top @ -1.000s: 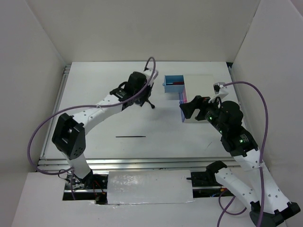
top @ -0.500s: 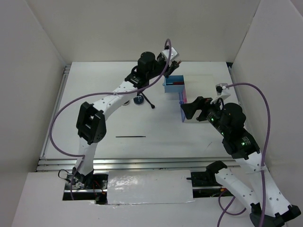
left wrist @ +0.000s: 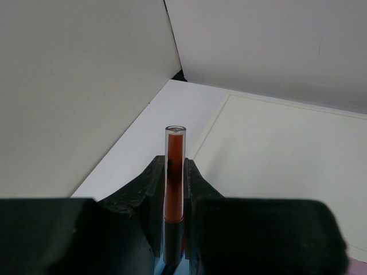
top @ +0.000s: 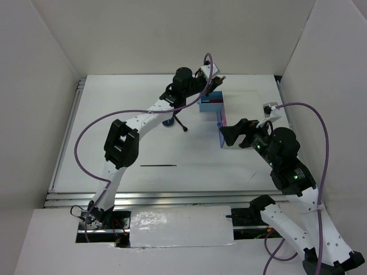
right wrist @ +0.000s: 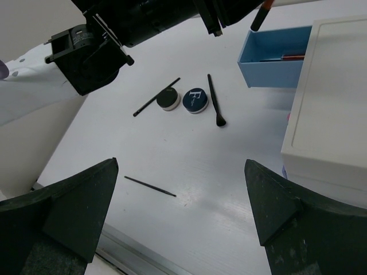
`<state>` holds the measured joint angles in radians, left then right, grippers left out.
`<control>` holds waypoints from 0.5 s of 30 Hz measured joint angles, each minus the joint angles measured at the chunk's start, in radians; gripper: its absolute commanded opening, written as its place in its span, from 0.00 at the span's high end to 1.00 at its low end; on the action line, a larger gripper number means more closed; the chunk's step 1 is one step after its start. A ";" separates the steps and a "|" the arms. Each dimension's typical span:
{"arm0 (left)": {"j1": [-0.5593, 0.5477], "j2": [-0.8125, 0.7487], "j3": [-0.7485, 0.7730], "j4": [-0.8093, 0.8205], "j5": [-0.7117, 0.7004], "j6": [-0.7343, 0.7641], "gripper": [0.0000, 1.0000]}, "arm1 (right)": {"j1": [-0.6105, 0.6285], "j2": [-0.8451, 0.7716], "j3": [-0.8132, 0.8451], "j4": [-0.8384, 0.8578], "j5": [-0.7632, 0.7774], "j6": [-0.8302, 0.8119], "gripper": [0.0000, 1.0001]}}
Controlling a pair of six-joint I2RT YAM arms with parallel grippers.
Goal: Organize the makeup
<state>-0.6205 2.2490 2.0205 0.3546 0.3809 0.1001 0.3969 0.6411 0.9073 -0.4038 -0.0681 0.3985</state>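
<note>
So far, the left hand (left wrist: pixel 174 177), narrowly closed on a red stick (left wrist: pixel 175 143), is holding it above the blue drawer (right wrist: pixel 269 71) at 1 o'clock, where another stick (right wrist: pixel 292 57) is lying, while the right hand (right wrist: pixel 180 166) is hovering wide open and empty, and two compacts (right wrist: pixel 168 100) (right wrist: pixel 196 101), a brush (right wrist: pixel 214 98) and two pencils (right wrist: pixel 150 186) (right wrist: pixel 156 97) are waiting on the bench (right wrist: pixel 189 154).

Top external view: set high behind the arm bases, facing steeply down, whole tabletop (top: pixel 121 108) in frame. Left wrist view: close along the left fingers (left wrist: pixel 143 195), facing the corner of the walls (left wrist: pixel 86 86). Right wrist view: raised, looking down past the right fingers (right wrist: pixel 69 212). It shares the blue drawer (right wrist: pixel 269 63) and left arm (right wrist: pixel 143 17) with the overhead view.
</note>
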 measured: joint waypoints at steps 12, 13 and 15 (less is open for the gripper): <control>0.048 0.055 -0.010 0.037 0.047 -0.025 0.72 | 0.000 -0.002 -0.013 0.008 -0.001 0.000 0.01; 0.053 0.056 -0.019 0.040 0.051 -0.028 0.64 | 0.000 -0.002 -0.013 0.008 0.000 0.000 0.01; 0.058 0.056 -0.031 0.043 0.057 -0.031 0.46 | 0.000 -0.002 -0.013 0.008 0.000 0.000 0.01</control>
<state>-0.5621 2.3051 1.9892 0.3977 0.4377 0.0696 0.3969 0.6392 0.8948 -0.3954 -0.0685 0.3985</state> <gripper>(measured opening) 0.379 0.994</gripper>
